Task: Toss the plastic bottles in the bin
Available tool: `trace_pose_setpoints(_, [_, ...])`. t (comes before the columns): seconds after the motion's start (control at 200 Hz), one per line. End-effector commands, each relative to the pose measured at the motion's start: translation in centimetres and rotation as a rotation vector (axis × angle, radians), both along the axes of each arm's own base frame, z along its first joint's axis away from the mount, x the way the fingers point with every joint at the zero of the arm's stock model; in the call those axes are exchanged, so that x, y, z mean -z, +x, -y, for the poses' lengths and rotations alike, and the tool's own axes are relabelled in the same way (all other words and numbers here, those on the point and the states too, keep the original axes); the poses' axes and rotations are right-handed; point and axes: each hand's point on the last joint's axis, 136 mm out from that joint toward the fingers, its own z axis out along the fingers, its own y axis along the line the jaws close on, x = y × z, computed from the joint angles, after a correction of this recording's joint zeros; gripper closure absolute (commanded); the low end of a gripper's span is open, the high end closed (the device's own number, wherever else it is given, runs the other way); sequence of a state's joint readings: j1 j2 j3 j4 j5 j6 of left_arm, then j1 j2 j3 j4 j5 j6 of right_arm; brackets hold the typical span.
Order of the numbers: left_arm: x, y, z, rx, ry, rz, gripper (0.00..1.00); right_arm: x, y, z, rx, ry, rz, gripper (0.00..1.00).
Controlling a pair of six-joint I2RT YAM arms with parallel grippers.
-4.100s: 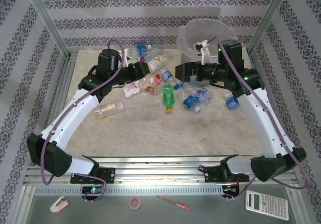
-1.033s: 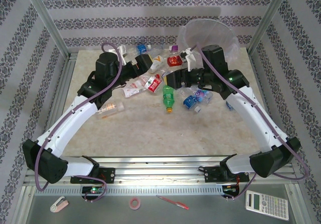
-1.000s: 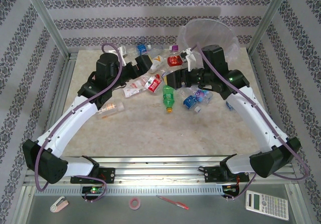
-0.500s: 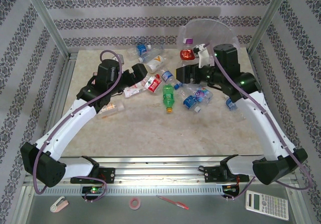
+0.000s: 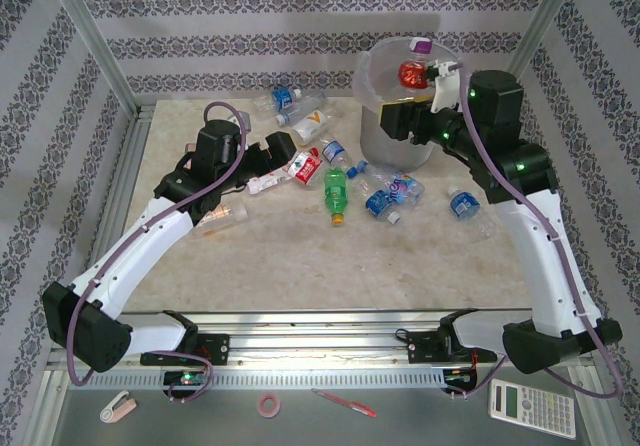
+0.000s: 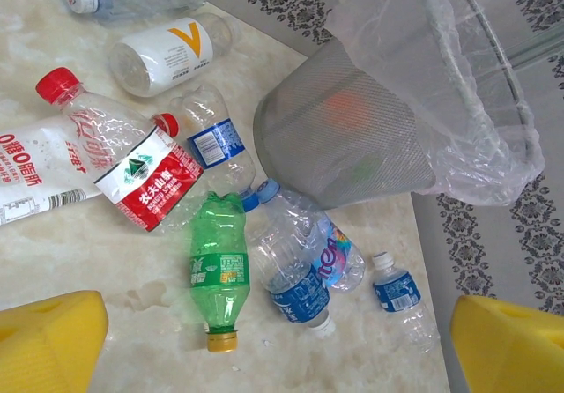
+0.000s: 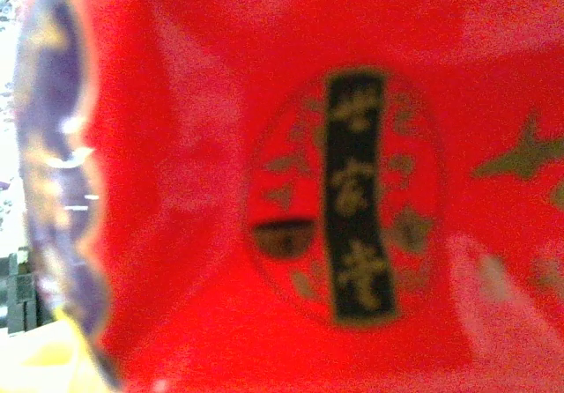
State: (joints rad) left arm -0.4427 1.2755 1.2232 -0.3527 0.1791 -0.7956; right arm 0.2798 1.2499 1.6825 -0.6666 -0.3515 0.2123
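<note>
My right gripper [image 5: 418,76] is shut on a plastic bottle [image 5: 411,71] with a red label and a purple cap, held above the open mouth of the bin [image 5: 385,131]. That red label [image 7: 308,190] sits blurred and very close in the right wrist view. My left gripper [image 5: 283,151] hangs open over the pile, its yellow fingertips [image 6: 48,340] wide apart with nothing between them. Under it lie a green bottle [image 6: 218,270], a red-labelled bottle [image 6: 132,177], blue-labelled bottles [image 6: 295,283] and a small one [image 6: 401,292]. The bin [image 6: 352,137] stands just beyond them.
More bottles lie at the back: a white-labelled one [image 5: 312,124] and a blue-labelled one [image 5: 285,96]. Another bottle [image 5: 215,216] rests beside the left arm. A small bottle [image 5: 462,204] lies under the right arm. The near half of the table [image 5: 330,266] is bare.
The right arm has lifted the red-labelled bottle up and to the right, from beside the bin to above its mouth. The left arm has drawn back slightly, gripper still open.
</note>
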Motion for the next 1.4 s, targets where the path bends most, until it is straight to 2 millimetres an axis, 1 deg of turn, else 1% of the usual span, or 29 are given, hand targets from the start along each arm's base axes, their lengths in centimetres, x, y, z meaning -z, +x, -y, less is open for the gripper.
trace_pose_setpoints(0.0, [-0.7,0.2,0.0,0.021,0.009,0.026,0.00,-3.5,-0.5,1.5,0.055,-0.016,0.124,0.54])
trace_pose_setpoints(0.075, [-0.7,0.2,0.2,0.028,0.009,0.028,0.00,-4.7,-0.6,1.9,0.070,-0.017,0.166,0.54])
trace_pose_setpoints(0.255, [-0.6,0.4,0.3,0.032,0.011,0.024,0.00,-8.8,-1.6,2.9,0.109,0.009,0.307,0.54])
trace_pose_setpoints(0.29, [-0.5,0.4,0.4,0.034,0.011,0.023,0.00,-9.3,-1.7,3.2,0.122,0.014,0.326,0.54])
trace_pose_setpoints(0.45, [-0.4,0.5,0.3,0.030,0.018,0.022,0.00,-12.5,-3.0,4.5,0.179,0.040,0.458,0.54])
trace_pose_setpoints(0.53, [-0.3,0.5,0.3,0.030,0.018,0.022,0.00,-14.3,-4.0,5.5,0.223,0.055,0.543,0.56])
trace_pose_setpoints(0.654, [-0.2,0.6,0.4,0.030,0.017,0.019,0.00,-16.0,-4.9,6.6,0.278,0.046,0.618,0.57])
trace_pose_setpoints(0.844, [-0.2,0.9,0.5,0.032,0.012,0.021,0.00,-17.1,-5.4,7.3,0.309,0.035,0.672,0.58])
trace_pose_setpoints(0.849, [-0.1,0.8,0.6,0.033,0.012,0.019,0.00,-17.1,-5.5,7.3,0.310,0.033,0.674,0.58])
trace_pose_setpoints(0.859, [-0.2,0.9,0.6,0.034,0.011,0.020,0.00,-17.1,-5.5,7.3,0.311,0.030,0.676,0.53])
trace_pose_setpoints(0.869, [-0.2,0.9,0.6,0.032,0.011,0.021,0.00,-17.1,-5.4,7.3,0.314,0.030,0.676,0.51])
trace_pose_setpoints(0.904, [-0.1,1.0,0.6,0.034,0.011,0.019,0.00,-17.2,-5.4,7.5,0.323,0.030,0.677,0.51])
trace_pose_setpoints(1.049, [-0.3,1.2,0.7,0.035,0.011,0.021,0.00,-17.3,-5.0,7.7,0.333,0.022,0.684,0.51])
trace_pose_setpoints(1.239, [0.0,1.5,0.9,0.036,0.011,0.018,0.00,-17.4,-4.4,7.6,0.333,0.016,0.691,0.52])
trace_pose_setpoints(1.394, [0.0,1.7,1.1,0.039,0.012,0.023,0.00,-17.2,-3.5,7.3,0.321,0.012,0.678,0.53])
